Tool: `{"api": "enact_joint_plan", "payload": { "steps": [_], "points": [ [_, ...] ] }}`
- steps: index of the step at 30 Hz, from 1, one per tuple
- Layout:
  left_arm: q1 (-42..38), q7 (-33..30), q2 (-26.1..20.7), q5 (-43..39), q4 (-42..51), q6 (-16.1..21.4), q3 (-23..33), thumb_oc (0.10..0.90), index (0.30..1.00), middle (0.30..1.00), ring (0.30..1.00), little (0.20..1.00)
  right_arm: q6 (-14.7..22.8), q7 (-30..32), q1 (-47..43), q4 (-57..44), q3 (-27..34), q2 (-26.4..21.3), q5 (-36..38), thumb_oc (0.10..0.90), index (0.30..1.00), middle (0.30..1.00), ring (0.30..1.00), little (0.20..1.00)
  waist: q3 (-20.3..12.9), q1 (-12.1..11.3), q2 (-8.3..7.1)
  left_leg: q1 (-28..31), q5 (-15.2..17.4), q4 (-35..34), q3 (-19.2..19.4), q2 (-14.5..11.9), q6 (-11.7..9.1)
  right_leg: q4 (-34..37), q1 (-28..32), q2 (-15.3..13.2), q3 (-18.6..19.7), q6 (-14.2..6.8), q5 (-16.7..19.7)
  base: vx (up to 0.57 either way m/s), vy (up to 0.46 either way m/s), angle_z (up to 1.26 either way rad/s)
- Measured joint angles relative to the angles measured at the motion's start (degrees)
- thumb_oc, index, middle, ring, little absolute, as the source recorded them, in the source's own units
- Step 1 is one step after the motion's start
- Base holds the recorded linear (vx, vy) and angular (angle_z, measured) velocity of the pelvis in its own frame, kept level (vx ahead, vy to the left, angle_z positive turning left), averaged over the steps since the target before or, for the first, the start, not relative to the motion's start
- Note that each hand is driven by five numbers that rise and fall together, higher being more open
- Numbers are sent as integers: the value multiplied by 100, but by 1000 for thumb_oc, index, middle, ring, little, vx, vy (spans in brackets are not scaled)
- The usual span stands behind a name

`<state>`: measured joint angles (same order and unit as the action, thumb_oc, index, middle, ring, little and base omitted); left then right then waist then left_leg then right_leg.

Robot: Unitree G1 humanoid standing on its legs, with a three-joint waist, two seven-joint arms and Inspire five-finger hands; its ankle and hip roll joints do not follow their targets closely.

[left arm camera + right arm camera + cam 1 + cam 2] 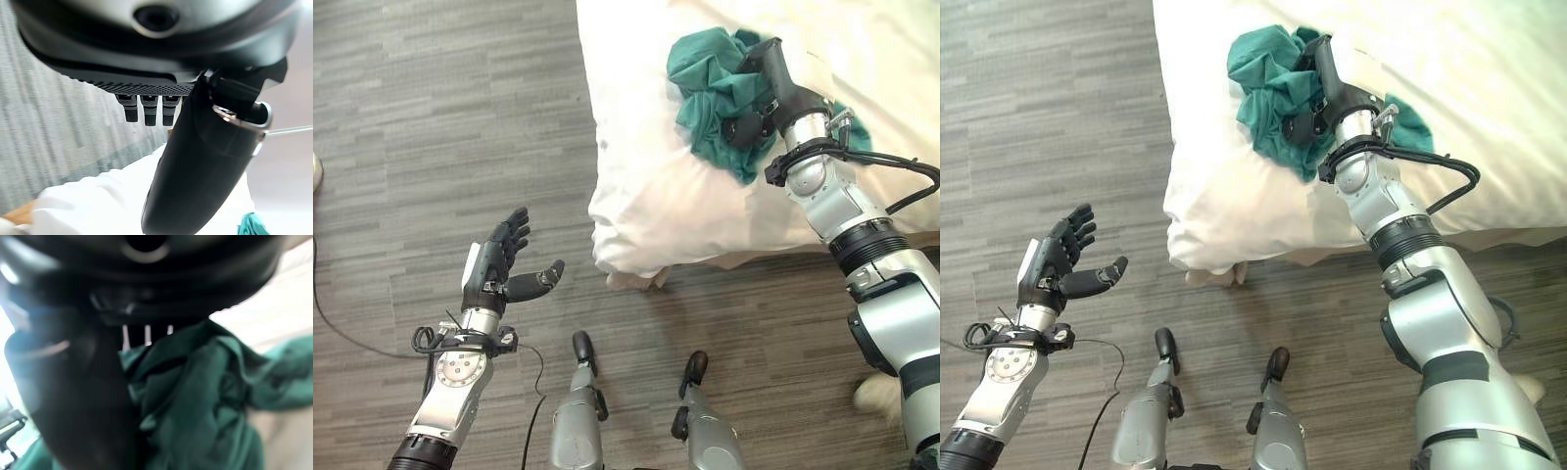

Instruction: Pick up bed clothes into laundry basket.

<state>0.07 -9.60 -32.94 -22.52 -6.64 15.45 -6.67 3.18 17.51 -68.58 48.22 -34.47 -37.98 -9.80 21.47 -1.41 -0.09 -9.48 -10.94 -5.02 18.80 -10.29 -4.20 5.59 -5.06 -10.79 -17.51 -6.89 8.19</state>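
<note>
A crumpled green garment [710, 73] lies on the white bed [656, 196] near its corner. My right hand [773, 83] is closing on the garment, fingers curled into the cloth and thumb pressed against its near side. In the right wrist view the green cloth [205, 396] bunches up just past the palm and thumb. My left hand [504, 259] hovers over the floor to the left of the bed, palm facing the bed, fingers spread and holding nothing. In the left wrist view, a scrap of the green cloth [252, 226] peeks out past its thumb [205, 161].
The bed's rounded corner [617, 255] overhangs the grey wood-grain floor [431, 117], which stretches to the left and along the front. A pale object [876, 392] lies on the floor at the lower right.
</note>
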Motion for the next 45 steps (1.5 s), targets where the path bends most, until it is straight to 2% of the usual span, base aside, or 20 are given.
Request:
{"api": "enact_joint_plan", "payload": {
  "steps": [2,3,6,7,11,12,16,23,27,30,34,37,40,43,45],
  "points": [
    [9,-22,61,-1,0,-1,30,800,900,900,900,900,-72,-2,-1,-237,20,-64,16,400,300,300,300,300,-28,141,-95,218,131,1,119,-43,-61,0,129,36,77,-3,-2,99,55,-28],
    [68,-16,62,-3,-20,-4,70,800,900,900,900,900,-88,13,6,-628,63,-167,62,400,300,300,300,300,-46,273,-260,345,132,0,186,-28,-58,0,206,21,159,-4,-3,41,27,-39],
    [99,0,79,-3,-75,-9,67,800,900,900,900,900,-60,33,-6,-664,132,-207,134,400,300,300,300,300,-228,480,-565,520,147,-1,305,-32,-73,1,270,48,322,-5,-4,29,43,-30],
    [176,4,89,-5,-136,-14,66,800,900,900,900,900,-62,37,-6,-663,137,-250,144,400,300,300,300,300,-341,593,-737,635,152,-1,385,-62,-81,3,328,70,385,-10,-8,-14,45,-23],
    [458,-1,227,-214,-216,-52,161,800,900,900,900,900,-62,22,-39,-713,114,-547,140,400,300,300,300,300,-555,754,-978,884,197,-2,561,-82,-139,4,439,82,548,-6,-3,-20,47,-22],
    [554,1,240,-214,-222,-56,203,800,900,900,900,900,-62,22,-43,-714,114,-572,138,400,300,300,300,300,-619,797,-999,903,213,-3,581,-89,-152,5,445,68,567,-4,-1,-22,45,-24],
    [950,-10,247,-220,-243,-65,293,800,900,900,900,900,-60,22,-44,-720,102,-612,125,400,300,300,300,300,-931,930,-990,971,221,-5,657,-87,-156,8,445,47,676,-8,17,-27,48,-10],
    [1250,-13,290,-223,-242,-84,635,800,900,900,900,900,-57,16,-35,-1000,104,-668,128,400,300,300,300,300,-1090,1023,-995,1257,267,-5,767,-27,-161,5,649,39,763,-19,24,-21,64,-8],
    [1306,-12,295,-222,-242,-92,687,800,900,900,900,900,-17,30,119,-1454,277,-894,140,400,300,300,300,300,-1121,1065,-998,1342,293,-6,890,-7,-159,4,651,16,861,-40,41,-18,70,-12],
    [1372,5,353,-221,-232,-120,688,800,900,900,900,900,34,173,1026,-1954,1145,-1030,184,400,300,300,300,300,-1244,1082,-997,1420,339,-7,911,35,-137,4,717,-36,886,-51,36,-17,59,-4],
    [1494,-5,370,-220,-231,-155,738,800,900,900,900,900,-98,284,1696,-1943,1548,-1050,327,400,300,300,300,300,-1329,1183,-986,1521,395,-30,986,78,-139,6,760,-82,975,-68,31,-17,51,-10],
    [1540,-11,466,-216,-231,-211,729,800,900,900,900,900,-180,294,2552,-2039,1988,-1046,380,400,300,300,300,300,-1363,1315,-947,1566,435,-35,1052,138,-118,4,758,-126,1025,-104,53,-23,74,-8],
    [1548,-15,518,-211,-225,-215,729,800,900,900,900,900,-245,355,3388,-2266,2397,-922,390,400,300,300,300,300,-1381,1355,-914,1581,460,-37,1081,148,-104,4,747,-158,1071,-133,70,-24,64,-6],
    [1537,-103,578,-201,-225,-222,727,800,900,900,900,900,-288,419,4320,-2562,2830,-518,386,400,300,300,300,300,-1388,1413,-905,1634,507,-35,1163,164,-112,1,743,-168,1155,-148,81,-35,61,-11],
    [1525,-162,695,-187,-193,-234,763,800,900,900,900,900,-310,506,5268,-3094,3372,94,369,400,300,300,300,300,-1398,1476,-910,1632,525,-40,1169,161,-120,2,739,-167,1162,-155,85,-59,65,-5]
  ]
}}
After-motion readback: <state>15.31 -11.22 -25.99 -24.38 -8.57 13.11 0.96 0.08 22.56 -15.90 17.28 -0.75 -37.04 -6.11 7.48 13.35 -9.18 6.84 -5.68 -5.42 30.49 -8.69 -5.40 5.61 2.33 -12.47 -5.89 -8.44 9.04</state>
